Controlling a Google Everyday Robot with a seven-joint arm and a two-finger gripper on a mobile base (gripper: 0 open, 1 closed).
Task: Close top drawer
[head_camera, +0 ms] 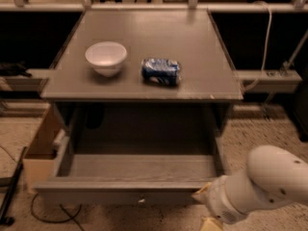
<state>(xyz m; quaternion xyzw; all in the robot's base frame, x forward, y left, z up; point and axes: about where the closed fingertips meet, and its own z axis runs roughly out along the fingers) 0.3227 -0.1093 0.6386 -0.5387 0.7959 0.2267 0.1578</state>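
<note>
Log top drawer (110, 195) as open: pulled well out from under grey cabinet top (144, 30), toward camera, with front panel lowest in view and spanning nearly full cabinet width. Spot small round knob (141, 201) at centre of that panel. See grey drawer floor exposed between the two side walls.

Find gripper (206, 207) at lower right, on end of white arm (274, 182) that enters from right edge. Place it outside the drawer, just beside right end of front panel, at about panel height. Read cream-coloured tip as touching or almost touching panel's right corner; cannot tell which. Put knob well to left of gripper, apart from it. Mark gripper as released.

On cabinet top, record white bowl (106, 57) upright, left of centre. Record blue crumpled can (161, 71) on its side, just right of bowl and not touching it. Mark both as well back from drawer front.

Note cardboard box (41, 143) on floor against cabinet's left side, next to drawer's left wall. Note black rod (12, 189) slanting across speckled floor at lower left. Note white cable (267, 37) hanging at upper right.
</note>
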